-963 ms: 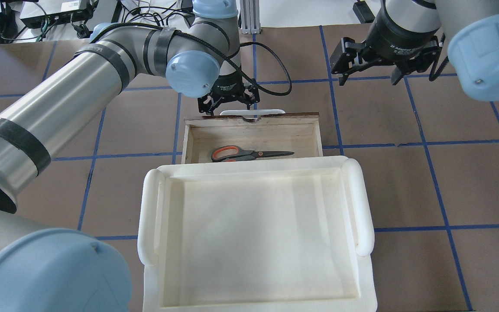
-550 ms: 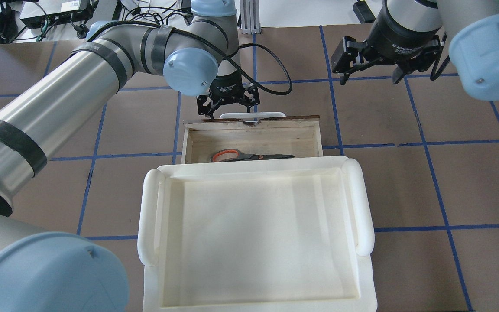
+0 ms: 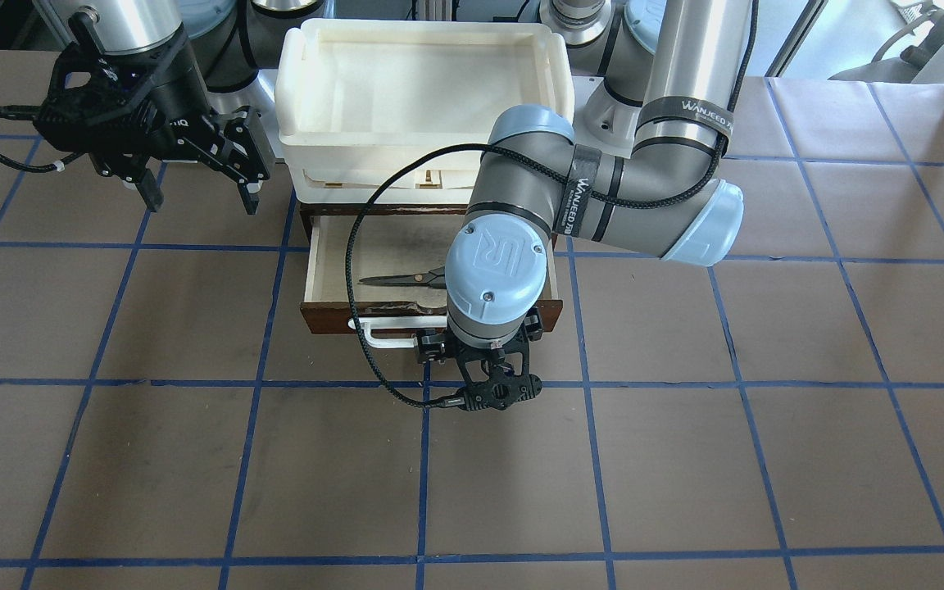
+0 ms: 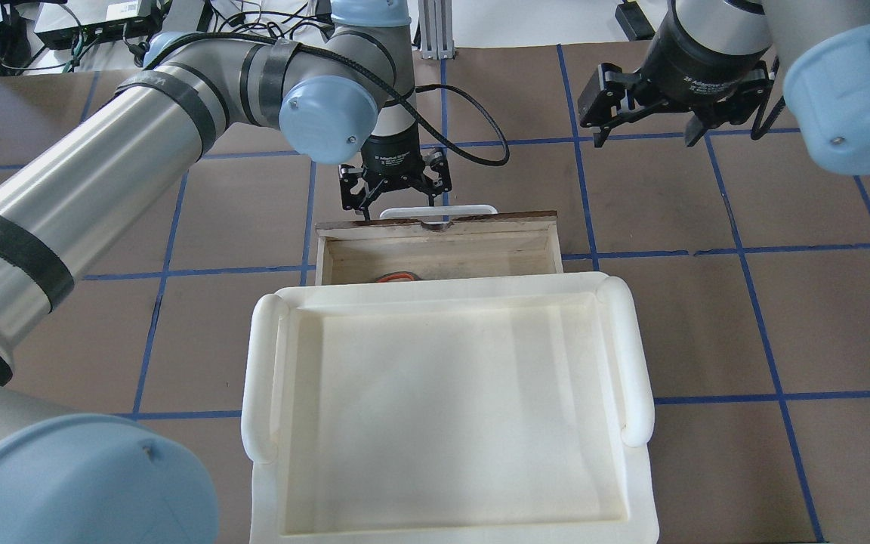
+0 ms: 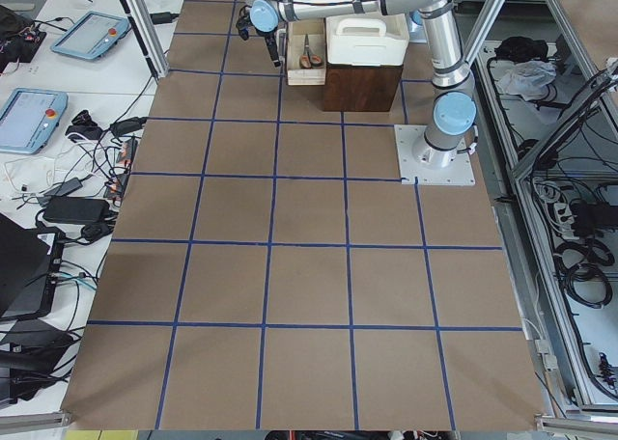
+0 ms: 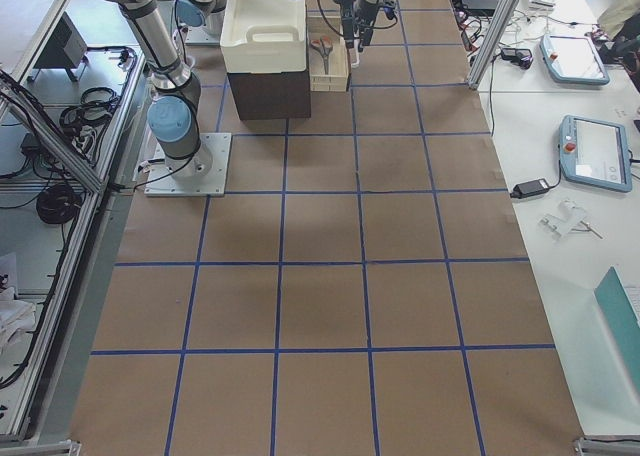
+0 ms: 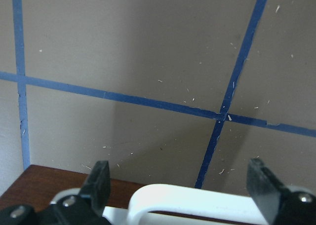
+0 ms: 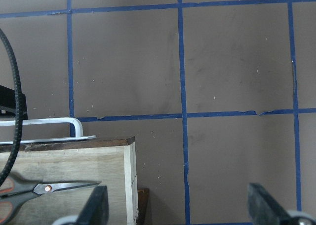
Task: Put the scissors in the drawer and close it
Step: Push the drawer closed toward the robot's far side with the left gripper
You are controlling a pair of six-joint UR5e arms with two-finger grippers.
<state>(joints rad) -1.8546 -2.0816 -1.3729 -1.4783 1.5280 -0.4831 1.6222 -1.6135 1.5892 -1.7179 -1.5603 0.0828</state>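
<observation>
drawer (image 4: 480,253) slid further in since earlier; my open left pincer (image 4: 394,200) beside its handle (image 4: 473,207) could slip, jamming it askew.

Seen from overhead, the left arm (image 4: 103,174) sweeps in from the frame's left edge, elbow folded. Its wrist points down at upper centre, where the left gripper (image 4: 396,198) has its fingers (image 7: 98,183) spread wide. At upper right, the right gripper (image 4: 646,130) hangs downward, likewise parted.

Brown tabletop (image 3: 726,459) with blue tape grid (image 3: 767,383), white side benches (image 6: 530,116), tangled cables (image 5: 72,208).
</observation>
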